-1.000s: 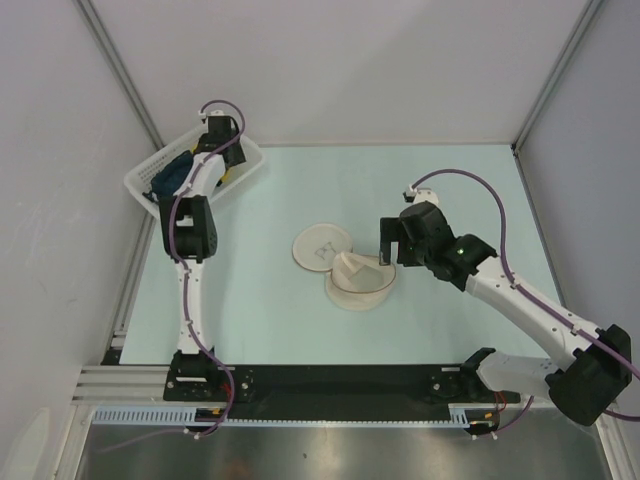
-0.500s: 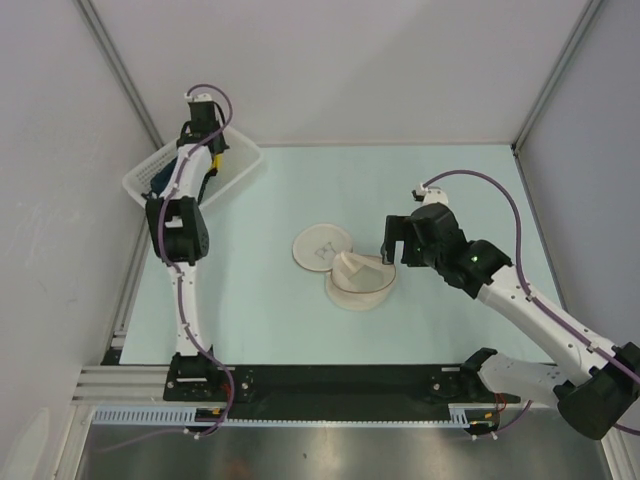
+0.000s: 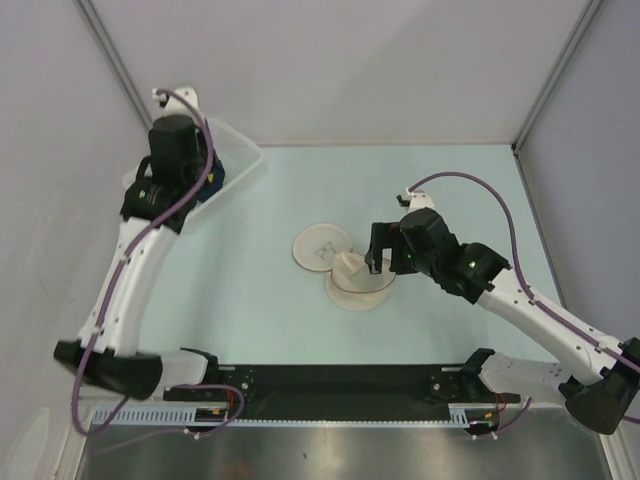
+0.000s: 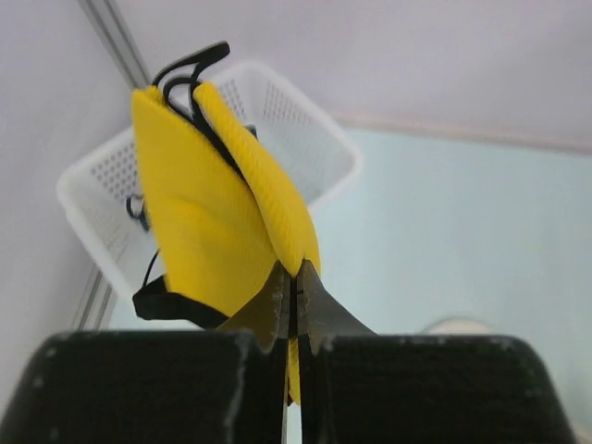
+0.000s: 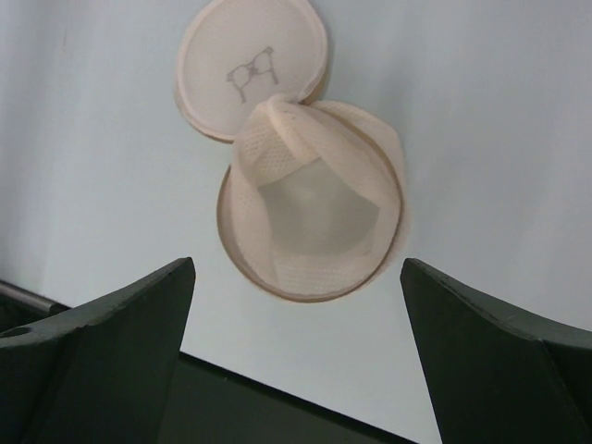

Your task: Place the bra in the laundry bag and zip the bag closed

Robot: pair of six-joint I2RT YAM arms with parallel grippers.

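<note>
Your left pincer (image 4: 291,305) is clamped on the lower edge of the yellow bra (image 4: 208,203), which fills the upper left of the wrist view, held in the air in front of the white basket (image 4: 314,148). Your right pincer (image 5: 298,277) is spread wide apart over the laundry bag (image 5: 310,222), mid-counter (image 3: 270,200). The bag is unzipped, its mesh wall slumped inward, and the lid (image 5: 252,67) lies flipped out against its upper-left rim.

Centre: laundry bag (image 3: 355,292); bra (image 4: 199,231) over basket (image 4: 305,129) (far left).
</note>
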